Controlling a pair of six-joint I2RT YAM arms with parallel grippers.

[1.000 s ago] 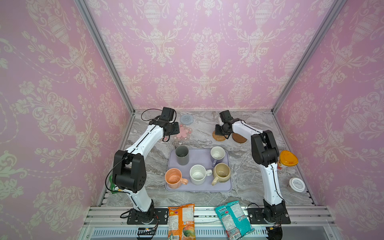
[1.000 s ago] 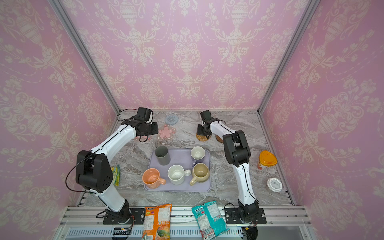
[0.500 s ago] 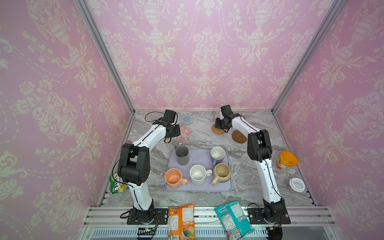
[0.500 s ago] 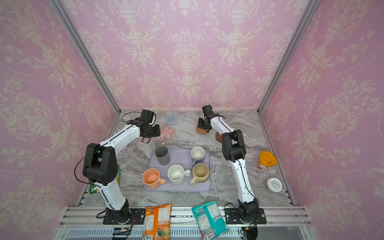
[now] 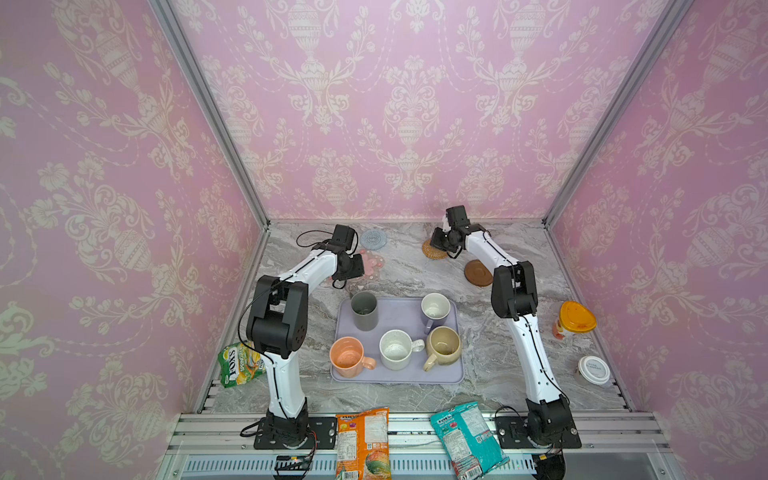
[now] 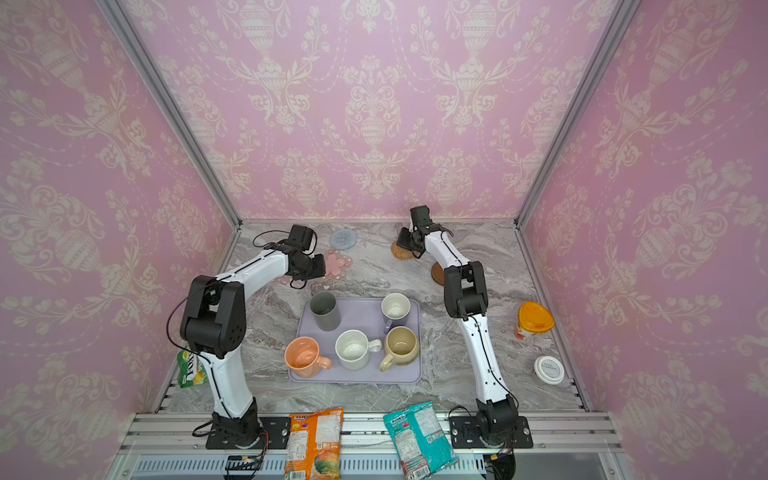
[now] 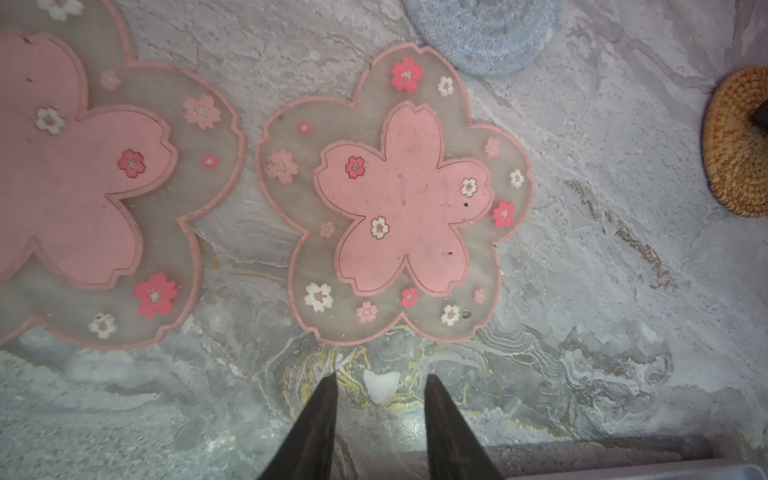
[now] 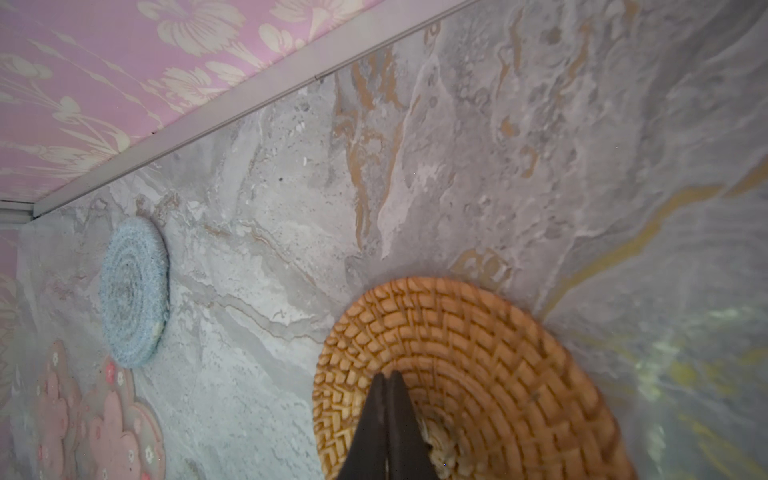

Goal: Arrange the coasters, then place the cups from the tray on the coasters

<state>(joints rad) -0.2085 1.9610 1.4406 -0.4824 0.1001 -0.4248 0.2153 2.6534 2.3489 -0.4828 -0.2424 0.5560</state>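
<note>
My left jaws stand partly open with nothing between them, over bare grey marble bench [image 7: 582,291] just short of one clear-edged pink flower-shaped coaster [image 7: 399,199]; the second pink flower-shaped coaster [image 7: 70,178] lies just beside it. My right jaws are pressed together, tips on the round tan rattan coaster [image 8: 457,353]. The round grey-blue woven coaster [image 5: 373,240] and round dark brown wooden coaster [image 5: 478,273] lie apart on the bench. All five cups [image 5: 364,309] stand on the flat lavender rectangular tray [image 5: 399,316].
</note>
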